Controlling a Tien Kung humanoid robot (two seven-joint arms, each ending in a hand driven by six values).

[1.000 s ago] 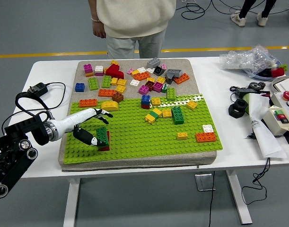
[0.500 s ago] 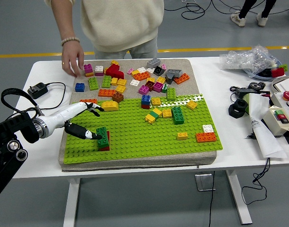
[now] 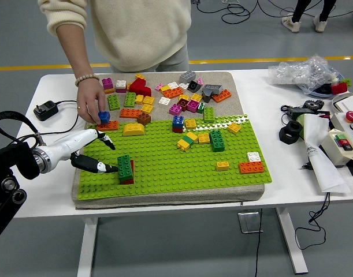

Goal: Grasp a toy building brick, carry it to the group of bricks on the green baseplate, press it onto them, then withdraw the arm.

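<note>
Glossy plastic bricks (image 3: 125, 167) on studded plastic baseplate (image 3: 182, 167), cloth mat (image 3: 164, 199).

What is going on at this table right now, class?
The robot's left hand hovers over the green baseplate, fingers spread and holding nothing, just left of a green brick standing on a red one. The right arm is out of view. A person at the far side reaches a hand in and holds a blue brick above an orange brick at the baseplate's back edge. Loose bricks lie scattered behind.
</note>
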